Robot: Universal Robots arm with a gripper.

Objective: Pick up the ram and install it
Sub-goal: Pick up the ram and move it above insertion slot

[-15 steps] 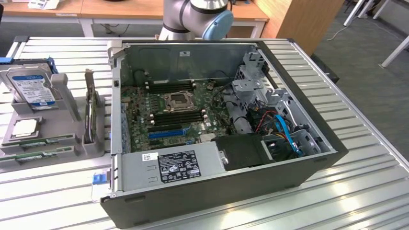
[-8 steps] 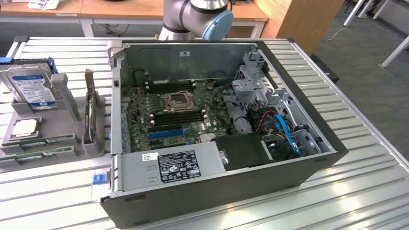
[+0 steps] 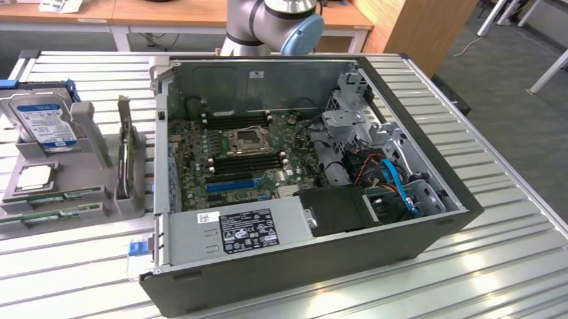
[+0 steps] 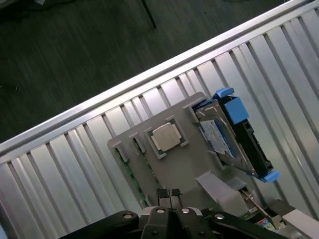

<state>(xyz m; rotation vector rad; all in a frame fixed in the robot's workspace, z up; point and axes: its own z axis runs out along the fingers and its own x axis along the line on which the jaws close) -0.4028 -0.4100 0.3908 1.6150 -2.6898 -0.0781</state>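
Looking down from the wrist view, we see the gripper [image 4: 168, 192] with its two fingertips pressed together and nothing between them, poised over the bare grey surface of the holder [image 4: 192, 167]. The ram [image 4: 130, 175] shows as a green edge along one side of that holder, near the fingertips but apart from them. In the exterior view the ram [image 3: 55, 197] lies flat in a shallow groove at the near end of the holder [image 3: 84, 199], with a second green stick [image 3: 49, 216] just beside it and parallel to it. The square silver processor chip [image 3: 36, 176] [image 4: 165, 135] sits in its own recess of the holder, and the hard drive [image 3: 44, 123] [image 4: 219, 138] stands propped at the far end, beside a blue-ended caddy [image 4: 246, 137]. The holder rests on the slatted metal table [image 3: 506, 279] [image 4: 75, 154], at the exterior view's left of the open computer case [image 3: 426, 242]. Inside the case we note the motherboard [image 3: 191, 163] with its black memory slots [image 3: 249, 163] beside the processor socket [image 3: 246, 141], a blue expansion slot [image 3: 229, 187] and the power supply [image 3: 239, 229]. The arm's base [image 3: 266, 20] rises behind the case.
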